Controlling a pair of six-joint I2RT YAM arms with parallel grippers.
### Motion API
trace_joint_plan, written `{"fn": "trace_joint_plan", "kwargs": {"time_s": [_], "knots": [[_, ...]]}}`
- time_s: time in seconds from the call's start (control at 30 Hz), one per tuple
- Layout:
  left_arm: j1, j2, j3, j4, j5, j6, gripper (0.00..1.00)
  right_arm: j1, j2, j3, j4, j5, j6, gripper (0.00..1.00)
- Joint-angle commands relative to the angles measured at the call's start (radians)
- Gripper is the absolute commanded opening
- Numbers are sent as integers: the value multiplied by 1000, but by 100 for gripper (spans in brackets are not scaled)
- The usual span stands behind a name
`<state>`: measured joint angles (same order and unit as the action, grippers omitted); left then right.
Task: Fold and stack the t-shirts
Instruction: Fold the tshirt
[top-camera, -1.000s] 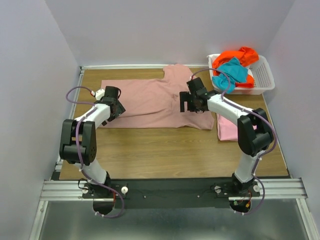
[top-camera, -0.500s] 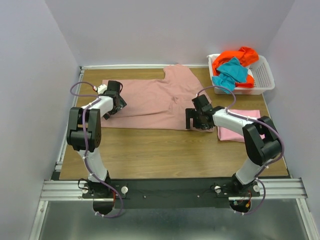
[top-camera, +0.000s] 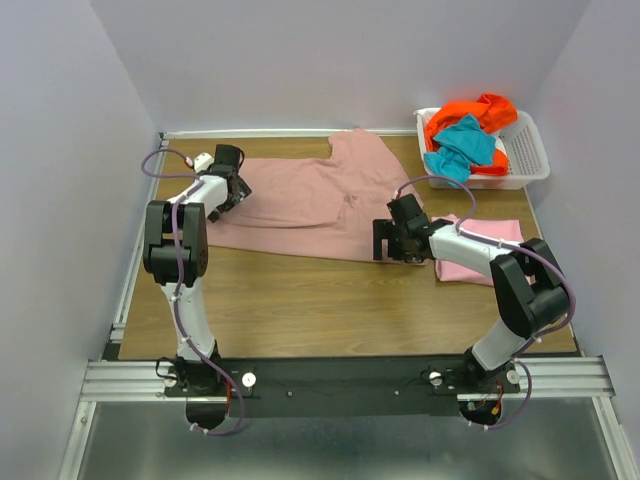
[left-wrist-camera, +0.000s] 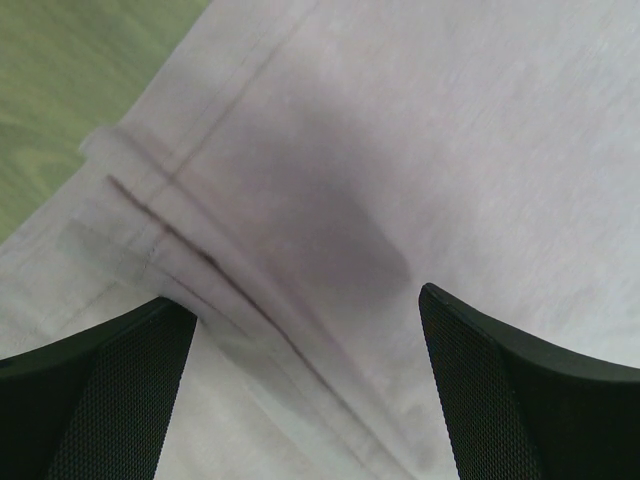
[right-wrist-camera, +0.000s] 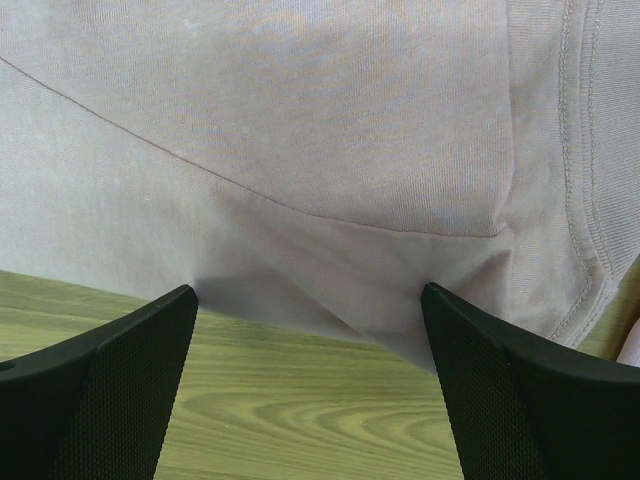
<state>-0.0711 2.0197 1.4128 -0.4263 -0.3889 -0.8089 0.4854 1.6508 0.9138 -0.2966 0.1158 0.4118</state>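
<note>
The mauve shirt (top-camera: 310, 205) lies flat along the far half of the table (top-camera: 330, 300), running from near the left edge to past the middle, and it looks already folded in half lengthwise. The left gripper (top-camera: 232, 190) hangs over the shirt's left end near the far-left corner, jaws wide and holding nothing; its wrist view shows a pleated, seamed edge lying between the fingers (left-wrist-camera: 100, 390). The right gripper (top-camera: 392, 240) is at the shirt's near-right corner, also wide and empty, with the cloth's edge and bare wood between its fingers (right-wrist-camera: 520, 390). Whether either touches the cloth cannot be told. The two seem posted at opposite ends so that both can pinch an edge and lift together. A pink shirt (top-camera: 458, 266) lies folded by the right edge, probably the base of the stack. An orange shirt (top-camera: 480, 108) and a teal shirt (top-camera: 462, 140) wait crumpled in the basket (top-camera: 535, 165) at the far-right corner.
</note>
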Motion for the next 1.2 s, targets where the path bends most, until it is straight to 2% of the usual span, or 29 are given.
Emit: {"fn": "trace_joint_plan", "kwargs": {"time_s": [0.0, 0.33, 0.5, 0.57, 0.73, 0.9, 1.03, 1.17], "knots": [[8, 34, 90, -42, -33, -16, 99, 4, 37, -64, -92, 2, 21, 100], [34, 186, 329, -91, 1, 26, 99, 4, 27, -59, -88, 12, 15, 100], [48, 119, 345, -97, -7, 46, 99, 4, 4, -56, -88, -2, 15, 100], [48, 65, 315, -94, -14, 47, 99, 4, -2, -52, -88, -10, 13, 100], [47, -148, 71, -52, -16, 39, 99, 4, 0, -49, -87, -31, 16, 100], [13, -277, -190, 29, 91, 51, 99, 4, 6, -61, -87, -24, 18, 100], [-57, -317, -291, 92, 166, 65, 99, 4, 17, -62, -84, -31, 18, 100], [-108, -271, -270, 106, 170, 59, 99, 2, 21, -64, -81, -31, 21, 100]]}}
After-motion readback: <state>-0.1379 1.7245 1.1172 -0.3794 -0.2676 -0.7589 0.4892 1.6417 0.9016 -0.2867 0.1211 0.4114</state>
